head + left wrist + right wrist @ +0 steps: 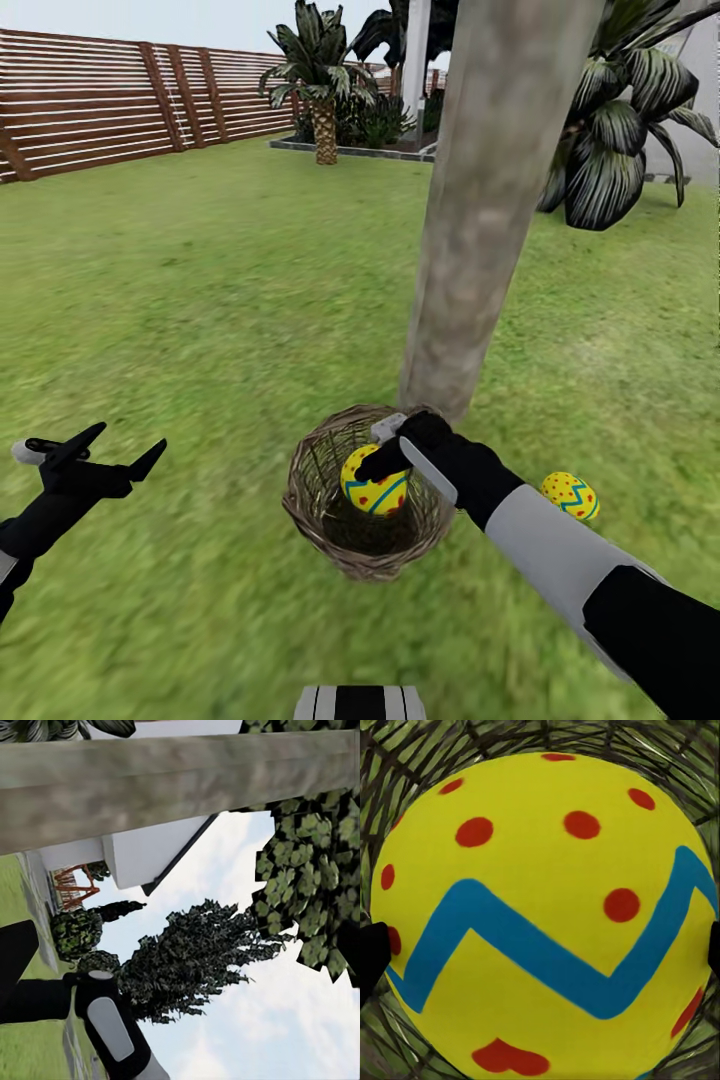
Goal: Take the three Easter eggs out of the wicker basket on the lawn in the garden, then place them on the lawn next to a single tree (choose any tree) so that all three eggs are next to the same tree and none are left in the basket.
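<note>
left fingers (125,450) apart, right fingers (380,462) clamped inward

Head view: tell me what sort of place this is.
A fenced back garden, most likely beside a house. A wide lawn runs to a brown slatted wooden fence, a pale tree trunk rises from the grass, and palms stand in a bed beyond.

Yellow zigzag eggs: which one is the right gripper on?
The yellow egg with blue zigzag band inside the brown wicker basket, between the right gripper fingers; the other egg lies on grass.
</note>
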